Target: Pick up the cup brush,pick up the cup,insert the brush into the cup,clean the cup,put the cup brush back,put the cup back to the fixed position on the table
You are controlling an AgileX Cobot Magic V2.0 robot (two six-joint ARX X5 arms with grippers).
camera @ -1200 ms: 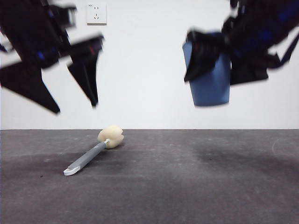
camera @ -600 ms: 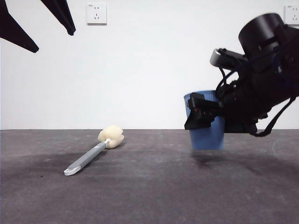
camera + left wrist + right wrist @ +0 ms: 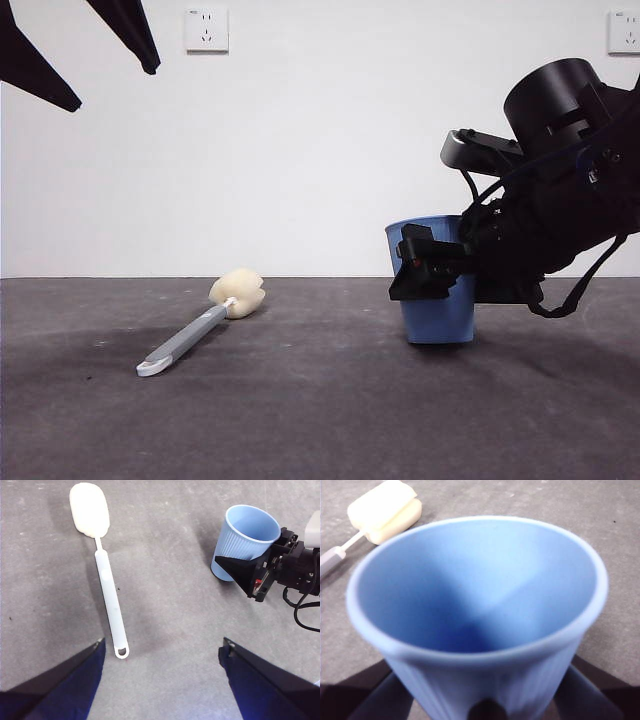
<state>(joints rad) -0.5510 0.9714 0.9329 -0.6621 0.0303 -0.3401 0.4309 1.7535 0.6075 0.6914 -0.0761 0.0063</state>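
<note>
Cup brush (image 3: 200, 327) lying flat on desk (image 3: 320, 420), returned; left gripper (image 3: 162, 652) raised, jaws spread, empty; right gripper (image 3: 432, 268) pinching blue cup (image 3: 436, 300), base at desk; only release left

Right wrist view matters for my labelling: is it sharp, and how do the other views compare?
Right wrist view: the ribbed blue plastic cup fills the frame, soft-focused; front view: crisp, faint shadow under it; left wrist view: sharp on the grey-handled sponge brush.
</note>
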